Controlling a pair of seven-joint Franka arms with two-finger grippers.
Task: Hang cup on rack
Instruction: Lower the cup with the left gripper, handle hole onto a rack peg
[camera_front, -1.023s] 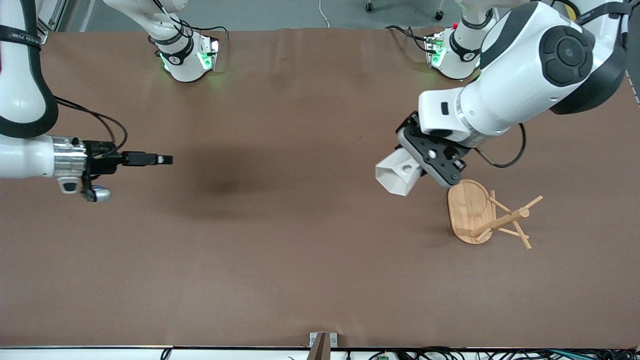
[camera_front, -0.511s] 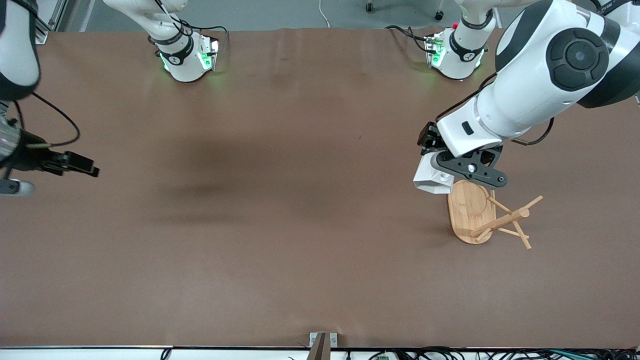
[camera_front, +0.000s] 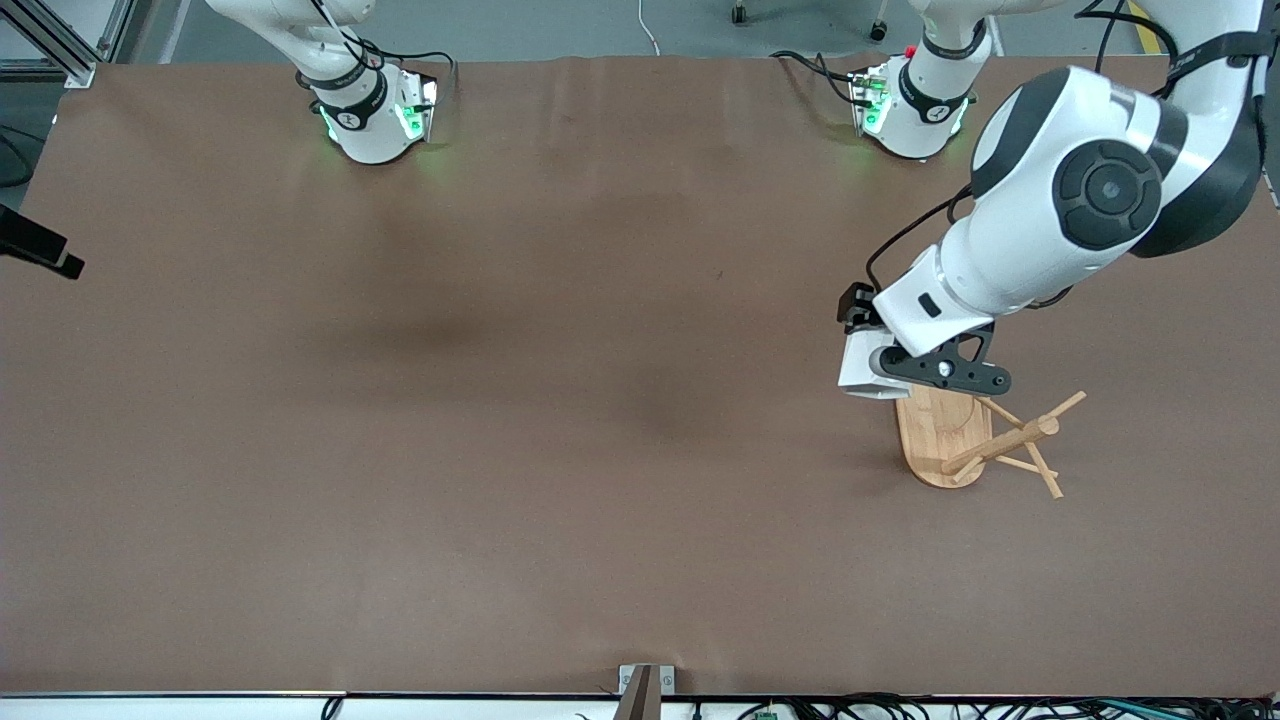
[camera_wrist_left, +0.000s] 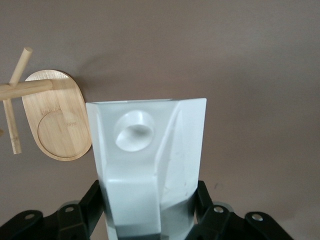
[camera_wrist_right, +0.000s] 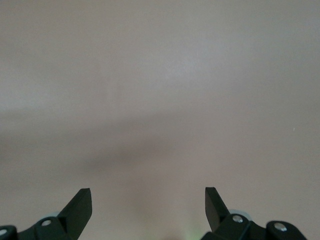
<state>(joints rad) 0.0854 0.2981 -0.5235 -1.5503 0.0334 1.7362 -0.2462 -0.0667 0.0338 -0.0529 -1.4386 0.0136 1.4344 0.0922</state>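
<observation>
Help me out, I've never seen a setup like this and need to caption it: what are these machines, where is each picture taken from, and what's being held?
Two robot arms stand at a brown table. One picture looks down from a high camera facing them; the other two come from cameras on each arm's wrist. The left gripper clamps a white faceted cup, held in the air over the edge of a bamboo rack with angled pegs. The cup is not yet hung. The right gripper is open, holds nothing, and waits at the table's edge.
</observation>
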